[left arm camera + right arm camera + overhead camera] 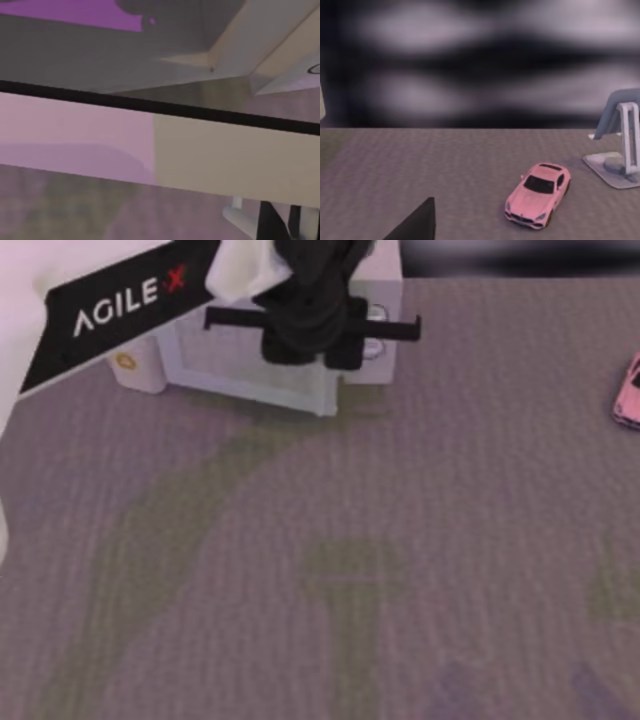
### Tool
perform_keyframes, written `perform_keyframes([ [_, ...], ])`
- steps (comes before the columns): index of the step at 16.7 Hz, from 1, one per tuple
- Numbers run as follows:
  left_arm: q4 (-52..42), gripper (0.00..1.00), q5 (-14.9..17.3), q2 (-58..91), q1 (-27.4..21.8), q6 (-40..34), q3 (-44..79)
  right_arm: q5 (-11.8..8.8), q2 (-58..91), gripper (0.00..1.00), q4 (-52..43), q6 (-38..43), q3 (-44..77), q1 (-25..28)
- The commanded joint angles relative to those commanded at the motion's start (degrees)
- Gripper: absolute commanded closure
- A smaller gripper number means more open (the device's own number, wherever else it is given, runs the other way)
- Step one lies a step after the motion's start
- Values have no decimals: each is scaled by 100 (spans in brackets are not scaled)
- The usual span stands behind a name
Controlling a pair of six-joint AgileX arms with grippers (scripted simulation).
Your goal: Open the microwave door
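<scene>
Microwave [300, 350] at the far edge of the table [330, 570], left of centre in the top view. The microwave door [255, 365] appears to be swung partly outward, its free edge near the middle front of the oven, though the arm above hides much of it. Knob panel at the oven's right end, two silver knobs [377, 312] just visible.

Left arm reaches in from the top view's left. Left gripper [312, 335] sits over the front of the oven, at the door. Cannot tell how its fingers stand; the black wrist covers them. Left wrist view shows close pale panels and a black strip.

Right arm is out of the top view. Its wrist camera looks at a pink toy car [538, 194] on the table, with a grey stand [620, 150] just beside it.
</scene>
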Motion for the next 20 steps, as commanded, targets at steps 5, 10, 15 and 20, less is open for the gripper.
perform_keyframes([
  [5, 60, 100, 32, -73, 9, 76, -112, 0, 0, 0, 0, 0, 0, 0],
  [10, 60, 100, 32, -73, 9, 76, -112, 0, 0, 0, 0, 0, 0, 0],
  [15, 60, 100, 32, -73, 9, 76, -112, 0, 0, 0, 0, 0, 0, 0],
  [20, 60, 100, 32, -73, 9, 76, -112, 0, 0, 0, 0, 0, 0, 0],
])
